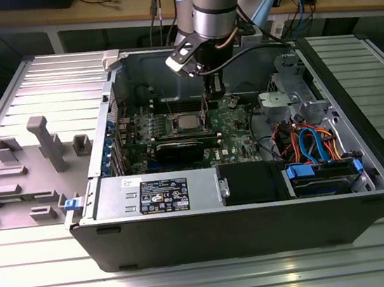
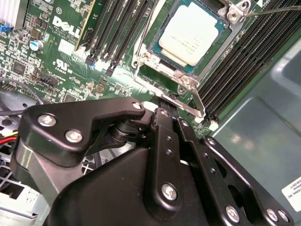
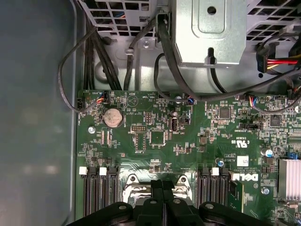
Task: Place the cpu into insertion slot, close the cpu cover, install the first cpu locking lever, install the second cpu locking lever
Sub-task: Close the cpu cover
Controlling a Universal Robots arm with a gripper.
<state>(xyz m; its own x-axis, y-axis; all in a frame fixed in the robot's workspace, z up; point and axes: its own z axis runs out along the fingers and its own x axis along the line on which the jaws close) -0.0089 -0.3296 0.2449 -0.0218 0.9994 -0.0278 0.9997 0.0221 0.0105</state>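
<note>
Gripper [image 1: 206, 110], closed on nothing visible, sits at 2 o'clock of the seated cpu [image 1: 188, 121] in the exterior view; cover [image 2: 229, 42] down; levers [image 2: 188, 104] unclear.

Even overhead light; computer case [image 1: 246, 228] interior was shadowed in the exterior view. The cpu [image 2: 190, 35] caught soft glare in the second wrist view; case wall [image 3: 37, 117] showed hazy reflections in the first wrist view.

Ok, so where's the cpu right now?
The cpu sits in the insertion slot on the green board, between two banks of long black slots in the second wrist view, just beyond the pincer.
</note>
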